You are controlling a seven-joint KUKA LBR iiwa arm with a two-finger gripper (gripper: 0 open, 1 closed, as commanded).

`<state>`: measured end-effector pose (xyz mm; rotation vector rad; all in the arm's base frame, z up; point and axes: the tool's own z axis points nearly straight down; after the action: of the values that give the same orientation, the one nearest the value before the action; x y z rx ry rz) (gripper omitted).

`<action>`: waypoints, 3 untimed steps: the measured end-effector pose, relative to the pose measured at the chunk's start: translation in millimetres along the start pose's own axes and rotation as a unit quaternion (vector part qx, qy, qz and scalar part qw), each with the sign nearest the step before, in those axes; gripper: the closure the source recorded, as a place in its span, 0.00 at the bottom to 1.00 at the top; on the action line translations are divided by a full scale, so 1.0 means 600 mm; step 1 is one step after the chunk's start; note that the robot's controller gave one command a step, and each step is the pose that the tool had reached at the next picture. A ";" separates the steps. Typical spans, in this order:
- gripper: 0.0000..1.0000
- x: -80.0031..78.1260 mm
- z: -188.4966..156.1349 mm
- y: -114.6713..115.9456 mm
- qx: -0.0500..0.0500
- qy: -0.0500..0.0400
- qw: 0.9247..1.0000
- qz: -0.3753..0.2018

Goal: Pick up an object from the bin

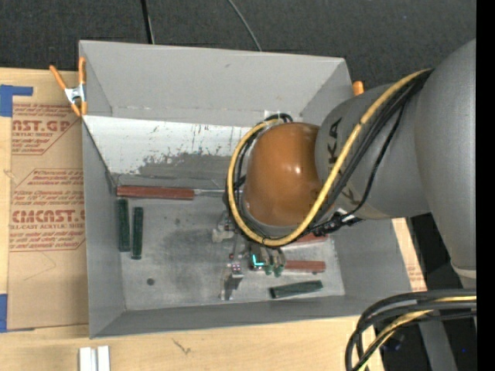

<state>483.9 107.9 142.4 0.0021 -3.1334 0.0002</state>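
My gripper (233, 275) hangs below the arm's wrist over the front middle of the bin floor, above bare grey metal. Just right of it lie a short red-brown bar (306, 267) and, nearer the front wall, a dark green bar (297, 289). Another reddish piece (315, 238) pokes out from under the arm to the right. Nothing shows in the gripper.
A long red-brown bar (155, 193) lies along the foot of the back wall at the left. Two dark green bars (124, 224) (138, 233) lie side by side near the left wall. The arm and its orange cover hide the bin's right middle.
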 end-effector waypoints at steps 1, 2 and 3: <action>0.00 -0.004 -0.006 -0.001 -0.001 -0.004 1.000 0.001; 0.00 -0.014 0.058 -0.103 -0.001 -0.005 0.999 0.033; 0.00 -0.077 -0.011 -0.219 0.000 -0.004 1.000 0.012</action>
<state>530.2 -23.4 148.7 -0.0344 -3.1406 0.0003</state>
